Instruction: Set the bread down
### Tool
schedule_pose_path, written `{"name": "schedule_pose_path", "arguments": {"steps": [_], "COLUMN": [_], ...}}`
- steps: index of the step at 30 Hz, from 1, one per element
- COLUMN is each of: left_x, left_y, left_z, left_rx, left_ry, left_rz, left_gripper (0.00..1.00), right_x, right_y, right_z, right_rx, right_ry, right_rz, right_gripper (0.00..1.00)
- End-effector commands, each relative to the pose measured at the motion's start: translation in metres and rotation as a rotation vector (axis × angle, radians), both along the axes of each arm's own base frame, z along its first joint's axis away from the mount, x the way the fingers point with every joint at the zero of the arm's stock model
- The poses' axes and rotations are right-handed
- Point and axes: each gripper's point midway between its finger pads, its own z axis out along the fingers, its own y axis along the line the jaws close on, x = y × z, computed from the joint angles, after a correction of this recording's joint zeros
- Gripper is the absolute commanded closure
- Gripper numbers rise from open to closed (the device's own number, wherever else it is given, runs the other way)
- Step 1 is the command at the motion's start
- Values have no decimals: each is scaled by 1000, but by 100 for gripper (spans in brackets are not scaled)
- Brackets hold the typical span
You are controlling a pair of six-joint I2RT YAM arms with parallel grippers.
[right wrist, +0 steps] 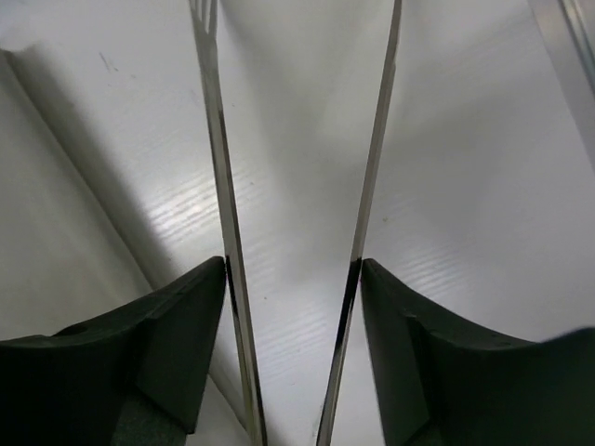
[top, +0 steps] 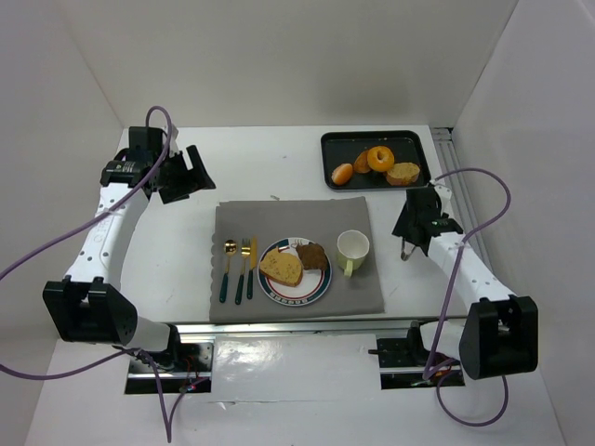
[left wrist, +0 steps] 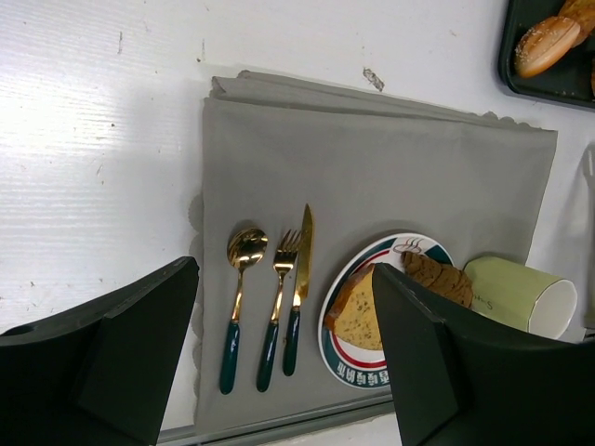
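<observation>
Bread [top: 282,268] lies as 2 slices on the plate [top: 296,302] at centre frame; more sits in the tray [top: 353,147], upper right. Right gripper [right wrist: 293,269] pinches tongs [right wrist: 216,158]; left gripper [left wrist: 284,269] hangs spread, empty. Likely risk: the tongs slip or clip the cup [top: 352,249].

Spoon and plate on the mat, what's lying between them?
The fork and knife lie between the spoon and plate, fork nearer the spoon. The left wrist view shows this best.

No legible text logged. Only marking: printed lettering on the plate [left wrist: 358,370] rim, between the left gripper's [left wrist: 284,269] fingers, nearer its right finger; too small to read.
</observation>
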Motion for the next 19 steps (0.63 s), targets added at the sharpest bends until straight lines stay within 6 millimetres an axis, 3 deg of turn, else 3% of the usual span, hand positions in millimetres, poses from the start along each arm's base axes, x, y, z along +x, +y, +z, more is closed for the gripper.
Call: {"name": "schedule_pose_path", "arguments": {"steps": [1, 2, 3, 5, 9, 10, 15, 19], "left_x": [6, 6, 8, 10, 11, 11, 11, 11], "left_y": [-4, -4, -4, -4, -4, -4, -5, -5], "left_z": [9, 9, 12, 13, 16, 16, 17, 17], "left_rx": [-22, -22, -22, -22, -22, -22, -28, -28], "left_ry": [-41, -41, -50, -50, -59, -59, -59, -59], "left_rz": [-23, -23, -23, -23, -23, -23, -29, -29], "left_gripper": [11, 11, 11, 11, 11, 11, 11, 11], "right_x": [24, 22, 22, 24, 31, 36, 38, 36], "right_y": [-9, -9, -9, -15, -20, -22, -26, -26], "right_z": [16, 14, 16, 32, 72, 92, 114, 115], "right_rx": [1, 0, -1, -9, -27, -31, -41, -43], "right_ry": [-153, -144, -140, -149, -187, -222, -224, -249], "right_rz": [-60, -60, -60, -90, -125, -133, -158, -155], "right_gripper": [31, 25, 10, 0, 0, 0, 0, 0]}}
